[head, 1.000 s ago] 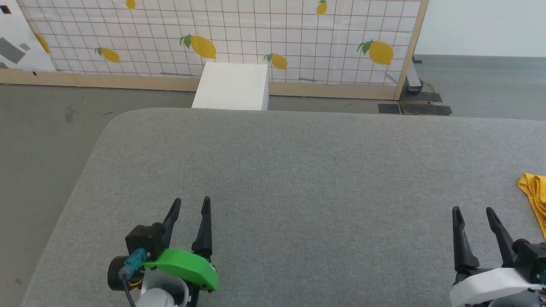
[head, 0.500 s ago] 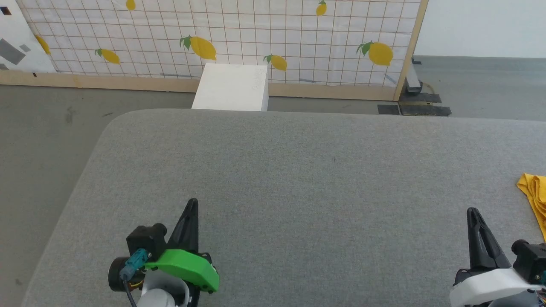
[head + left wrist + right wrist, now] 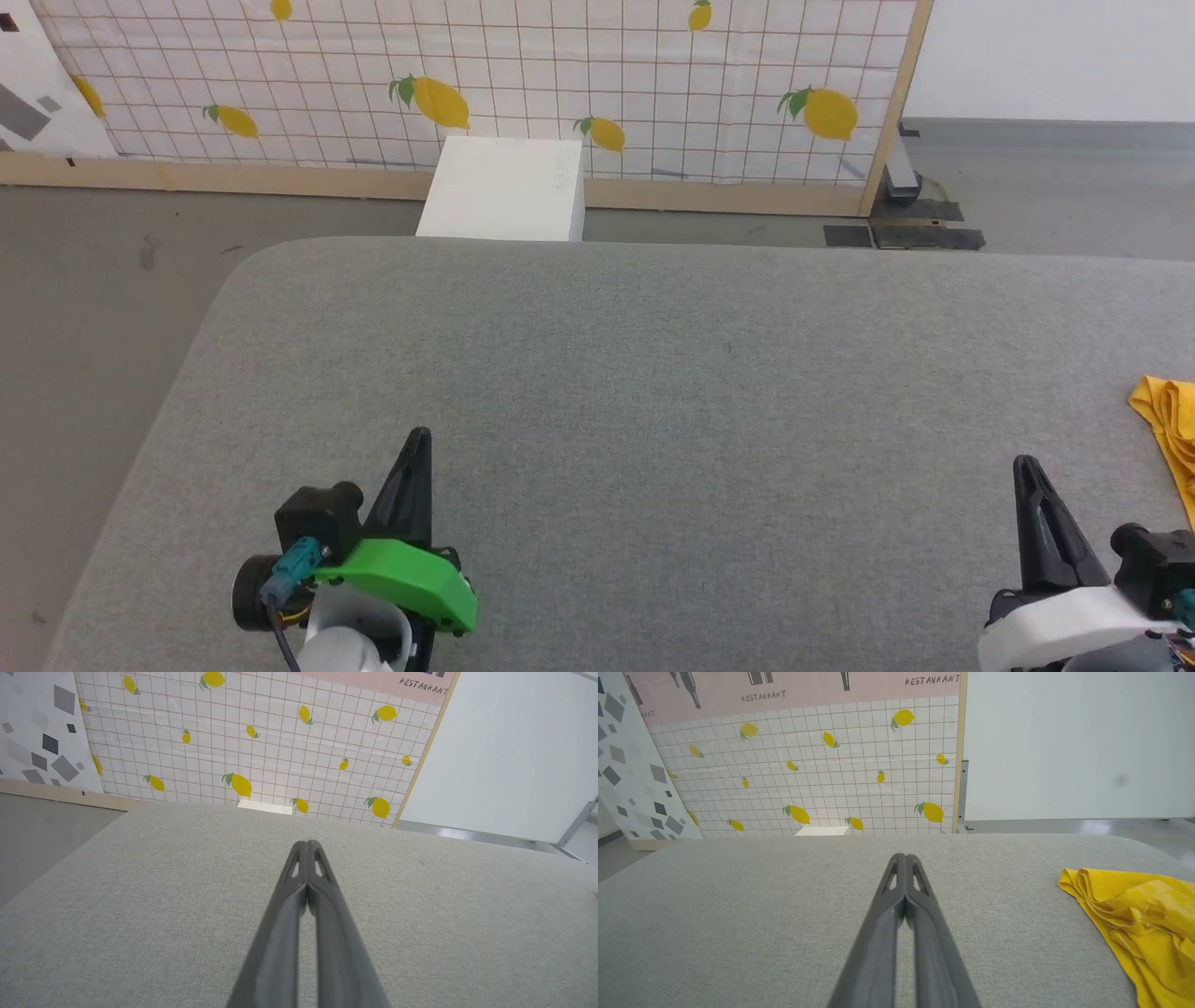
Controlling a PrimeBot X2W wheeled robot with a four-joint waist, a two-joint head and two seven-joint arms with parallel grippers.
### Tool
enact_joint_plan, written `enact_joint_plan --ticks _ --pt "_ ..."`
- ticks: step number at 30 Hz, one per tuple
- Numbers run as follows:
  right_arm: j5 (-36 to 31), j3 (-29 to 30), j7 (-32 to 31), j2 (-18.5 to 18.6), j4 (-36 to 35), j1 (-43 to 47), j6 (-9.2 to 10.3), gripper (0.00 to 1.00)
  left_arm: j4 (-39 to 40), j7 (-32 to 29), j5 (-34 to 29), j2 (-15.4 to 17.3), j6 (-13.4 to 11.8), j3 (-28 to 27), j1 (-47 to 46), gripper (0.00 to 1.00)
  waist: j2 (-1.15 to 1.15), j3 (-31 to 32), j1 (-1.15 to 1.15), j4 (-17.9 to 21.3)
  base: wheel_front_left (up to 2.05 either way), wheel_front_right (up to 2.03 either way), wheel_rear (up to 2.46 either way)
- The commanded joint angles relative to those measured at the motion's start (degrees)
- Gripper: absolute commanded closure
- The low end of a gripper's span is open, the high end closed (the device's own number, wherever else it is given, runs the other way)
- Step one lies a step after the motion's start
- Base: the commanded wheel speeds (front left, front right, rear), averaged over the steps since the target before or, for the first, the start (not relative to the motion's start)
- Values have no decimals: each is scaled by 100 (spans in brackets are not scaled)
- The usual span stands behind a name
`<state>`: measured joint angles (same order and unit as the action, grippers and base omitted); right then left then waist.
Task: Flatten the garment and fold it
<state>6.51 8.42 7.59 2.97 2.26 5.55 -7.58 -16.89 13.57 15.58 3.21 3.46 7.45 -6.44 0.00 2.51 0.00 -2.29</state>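
The grey table top lies open, only the garment [image 3: 1148, 910] bunched far right

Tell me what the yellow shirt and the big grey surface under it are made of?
The yellow shirt looks like thin, soft, matte cloth, maybe cotton: it lies crumpled in loose folds. The grey surface seems covered in woven fabric, matte and speckled, with a fine grainy weave; what is underneath is hidden.

The left gripper [image 3: 307, 845] reaches out low over a grey cloth-covered surface [image 3: 140, 896], its two dark fingers pressed together at the tips. Beyond the gripper, past the surface's far edge, stands a lemon-print grid panel [image 3: 261, 742] with the top of a white box [image 3: 265, 807] at its foot. Up and to the right of the gripper is a plain white wall [image 3: 514, 756], and far to its upper left a panel with grey shapes [image 3: 37, 742].
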Motion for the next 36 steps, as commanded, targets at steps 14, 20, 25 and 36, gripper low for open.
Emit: enact_joint_plan --ticks 14,20,25,36 --pt "-122 -125 -107 -2 -46 -115 2 100 245 -197 -247 -8 -71 -117 134 100 0 -32 0 28 0 0 0" --pt "-154 -170 -147 -2 -57 -142 2 100 335 -269 -329 -9 -88 -156 166 100 0 -45 0 41 0 0 0" --pt "-180 -205 -179 -3 -66 -164 3 100 405 -325 -393 -11 -101 -187 191 100 0 -56 0 51 0 0 0" --pt "-239 -284 -251 -4 -85 -212 3 100 565 -454 -538 -14 -132 -256 247 100 0 -80 0 73 0 0 0"
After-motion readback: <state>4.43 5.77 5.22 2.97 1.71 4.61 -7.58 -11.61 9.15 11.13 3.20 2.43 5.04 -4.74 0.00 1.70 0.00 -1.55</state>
